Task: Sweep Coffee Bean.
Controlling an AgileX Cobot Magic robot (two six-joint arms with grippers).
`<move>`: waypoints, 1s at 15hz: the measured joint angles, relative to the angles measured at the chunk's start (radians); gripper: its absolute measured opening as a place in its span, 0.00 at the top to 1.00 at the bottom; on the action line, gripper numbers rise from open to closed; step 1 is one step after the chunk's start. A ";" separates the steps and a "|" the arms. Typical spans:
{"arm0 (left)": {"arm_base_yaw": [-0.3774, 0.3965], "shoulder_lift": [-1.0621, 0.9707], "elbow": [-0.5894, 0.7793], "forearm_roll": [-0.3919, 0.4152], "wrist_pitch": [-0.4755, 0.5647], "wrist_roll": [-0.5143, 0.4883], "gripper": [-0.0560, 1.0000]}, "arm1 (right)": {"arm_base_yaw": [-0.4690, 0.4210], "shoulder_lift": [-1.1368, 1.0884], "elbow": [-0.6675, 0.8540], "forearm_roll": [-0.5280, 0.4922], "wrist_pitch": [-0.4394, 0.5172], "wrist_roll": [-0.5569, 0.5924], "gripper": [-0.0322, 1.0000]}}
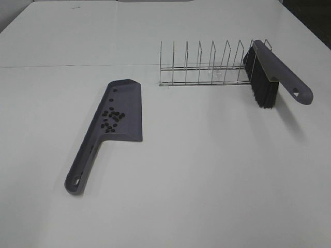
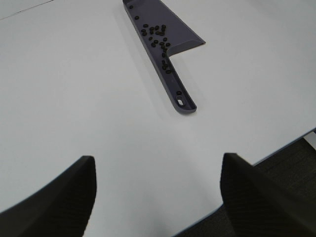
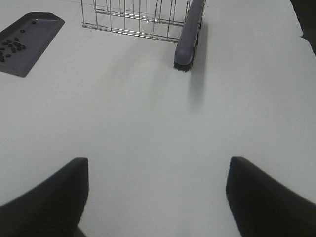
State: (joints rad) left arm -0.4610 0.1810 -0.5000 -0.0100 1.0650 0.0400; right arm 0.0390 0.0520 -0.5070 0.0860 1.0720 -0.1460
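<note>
A purple-grey dustpan [image 1: 106, 129] lies flat on the white table, handle toward the front left. Several tiny dark coffee beans [image 1: 111, 119] lie on its blade near the handle side. The dustpan [image 2: 170, 44] and the beans [image 2: 157, 35] also show in the left wrist view, and partly in the right wrist view [image 3: 27, 42]. A brush with black bristles and a purple-grey handle [image 1: 269, 72] leans in the right end of a wire rack [image 1: 207, 67]; it also shows in the right wrist view [image 3: 190, 32]. My left gripper [image 2: 157, 190] and right gripper [image 3: 158, 192] are open and empty, well back from both.
The table's front edge [image 2: 276, 153] runs close beside the left gripper, with dark floor beyond. The table's far right edge [image 3: 296, 24] shows past the brush. A seam [image 1: 77, 65] crosses the table behind the dustpan.
</note>
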 joint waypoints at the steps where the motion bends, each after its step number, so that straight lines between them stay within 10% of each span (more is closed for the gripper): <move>1: 0.000 0.000 0.000 0.000 0.000 0.000 0.34 | 0.000 0.000 0.000 0.000 0.000 0.000 0.27; 9: 0.000 -0.005 0.000 0.000 -0.001 0.000 0.34 | 0.000 0.000 0.000 0.000 0.000 0.000 0.27; 15: 0.316 -0.144 0.002 0.000 -0.003 0.000 0.34 | 0.000 0.000 0.000 0.001 -0.001 0.000 0.27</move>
State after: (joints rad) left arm -0.1450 0.0370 -0.4980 -0.0100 1.0620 0.0400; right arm 0.0390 0.0520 -0.5070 0.0870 1.0710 -0.1460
